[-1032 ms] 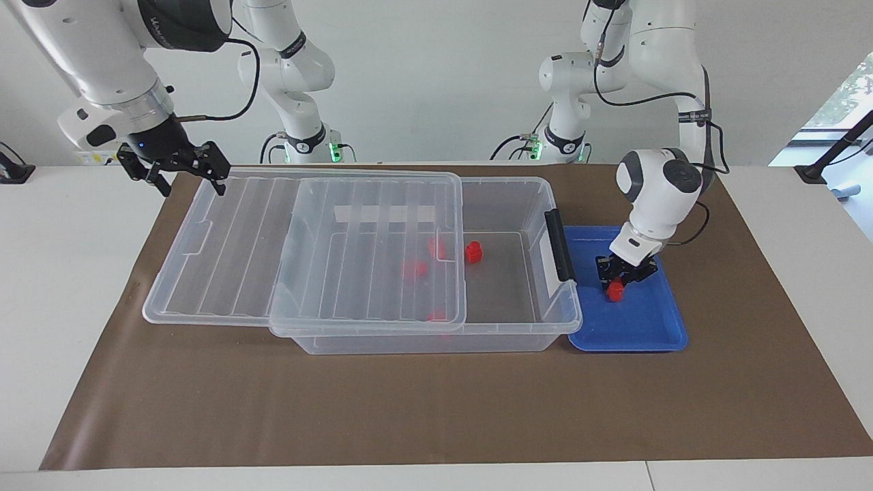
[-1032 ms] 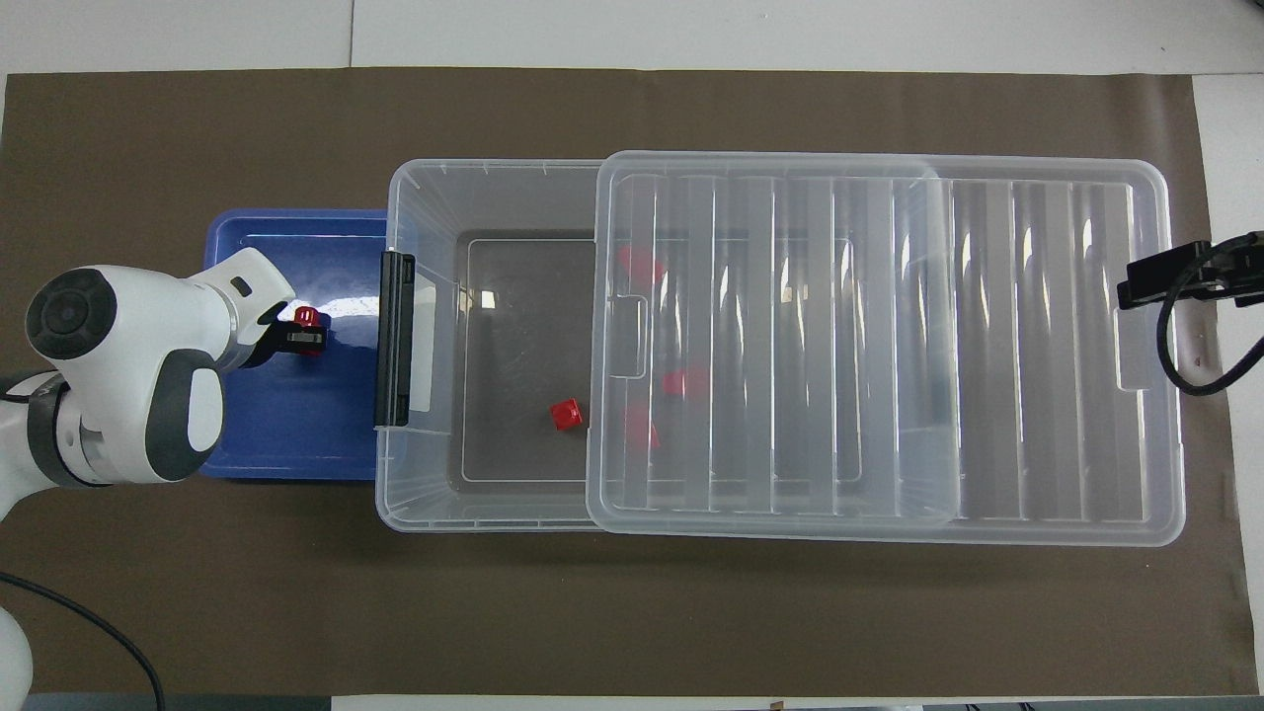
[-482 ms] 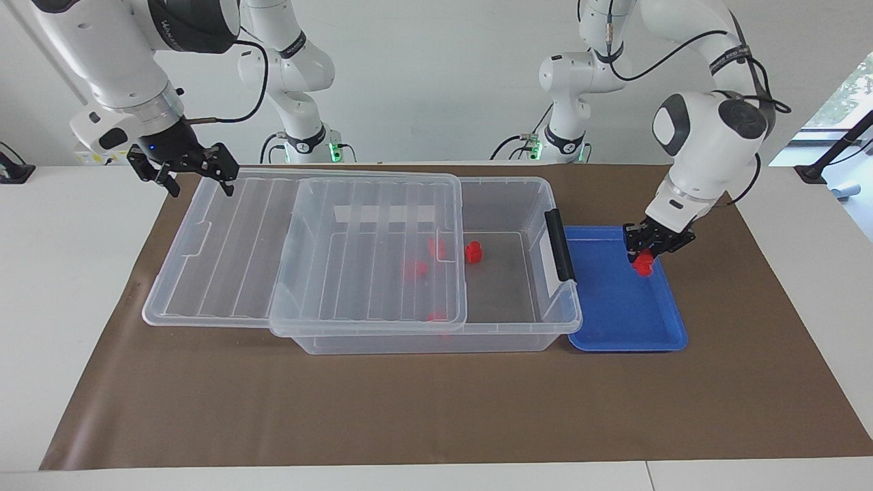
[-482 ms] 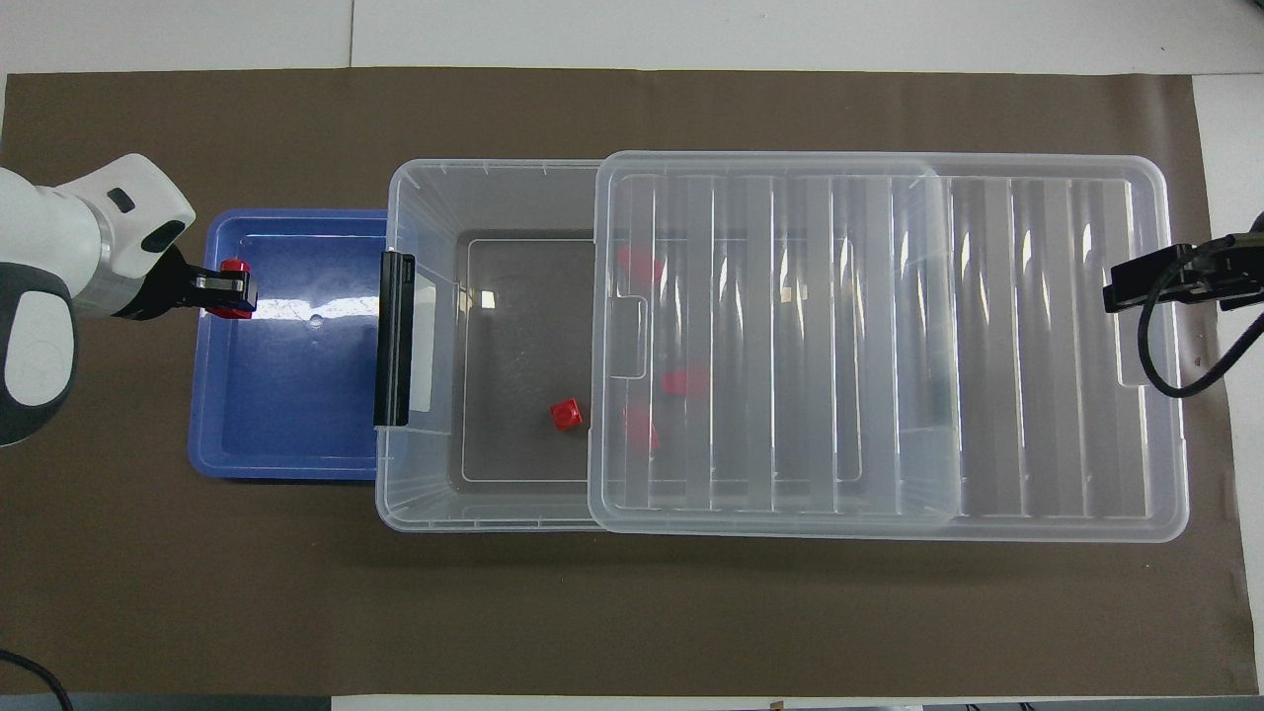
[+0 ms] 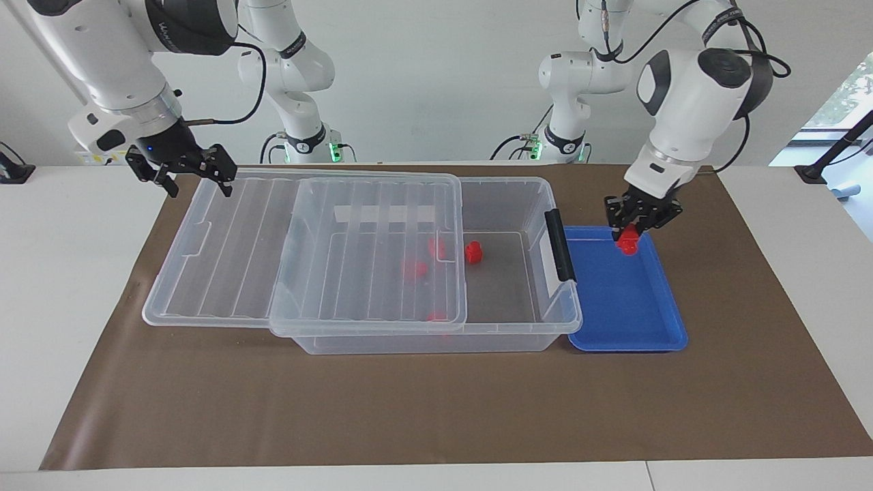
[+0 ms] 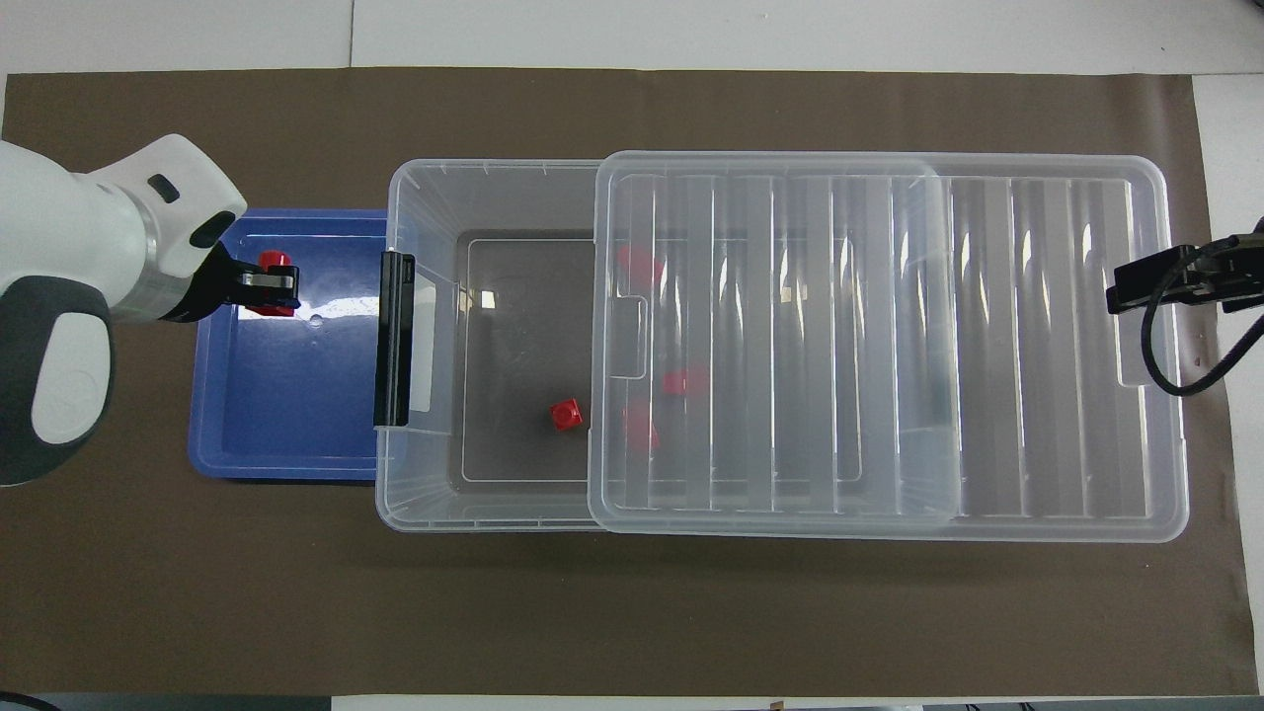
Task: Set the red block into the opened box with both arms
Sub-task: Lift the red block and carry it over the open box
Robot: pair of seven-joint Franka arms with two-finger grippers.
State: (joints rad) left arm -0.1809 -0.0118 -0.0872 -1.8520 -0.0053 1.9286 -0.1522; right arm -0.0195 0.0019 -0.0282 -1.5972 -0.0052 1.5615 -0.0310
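A small red block (image 5: 627,241) (image 6: 269,287) hangs over the blue tray (image 5: 627,320) (image 6: 286,415), and my left gripper (image 5: 630,234) (image 6: 280,286) is shut on it. Its fingers point down, a short way from the box's black latch bar (image 5: 560,245). The clear box (image 5: 508,184) (image 6: 415,183) has its ribbed lid (image 5: 307,252) (image 6: 889,346) slid toward the right arm's end, so the end by the tray is uncovered. My right gripper (image 5: 198,185) (image 6: 1136,284) stands open at the lid's outer end edge.
Several red blocks lie in the box: one in the uncovered part (image 5: 473,252) (image 6: 566,414), others under the lid (image 5: 414,268). Brown paper (image 5: 436,409) covers the table under everything. Both arm bases stand along the robots' edge.
My left gripper has lifted the red block off the tray floor, swung toward the tray's outer edge, then come back toward the box. The right gripper has stayed still at the lid's end.
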